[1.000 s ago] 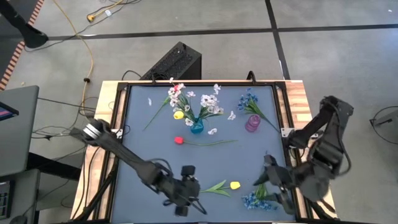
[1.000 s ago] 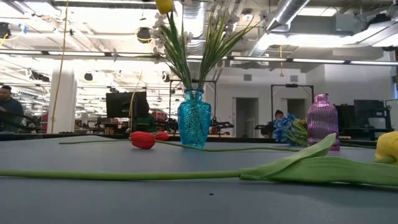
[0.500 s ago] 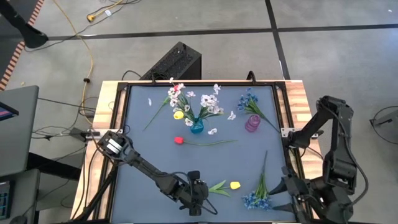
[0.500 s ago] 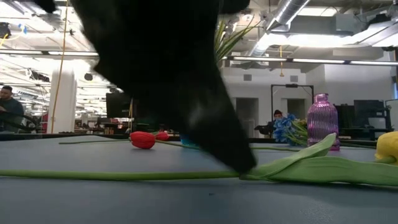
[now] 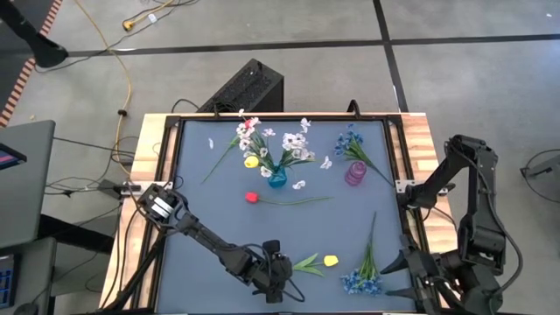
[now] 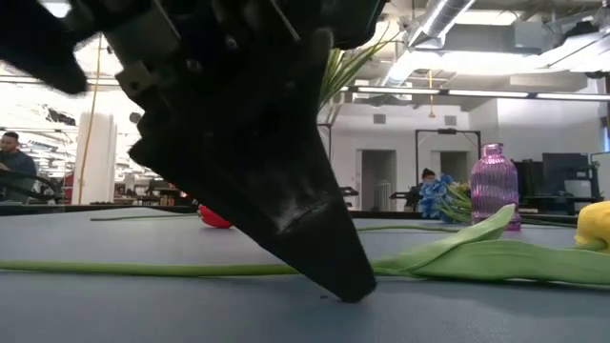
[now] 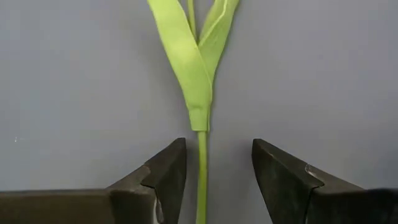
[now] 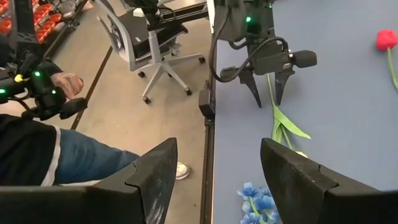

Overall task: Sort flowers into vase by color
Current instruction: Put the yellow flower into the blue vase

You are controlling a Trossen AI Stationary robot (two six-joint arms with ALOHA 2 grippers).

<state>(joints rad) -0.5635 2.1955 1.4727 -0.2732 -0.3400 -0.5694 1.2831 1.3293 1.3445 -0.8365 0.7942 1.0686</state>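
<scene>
Left gripper (image 7: 212, 168) is low over the bench (image 5: 210, 210), its fingers apart on both sides of the yellow tulip's stem (image 7: 201, 168).

The yellow tulip (image 5: 330, 260) lies flat near the front edge of the bench, the stem between the two fingers but not clamped. The blue vase (image 5: 276, 178) holds white blossom sprays (image 5: 296, 143) together with a yellow bud (image 5: 251, 162). The purple vase (image 5: 354, 174) stands to the right of it, with a blue spray (image 5: 350, 142) just behind; I cannot tell if the stem is inside. A red tulip (image 5: 252, 198) lies between the vases and the front. Another blue spray (image 5: 360, 278) lies at the front right. The right gripper (image 5: 411, 282) waits beyond the right front corner, fingers apart, holding nothing.
</scene>
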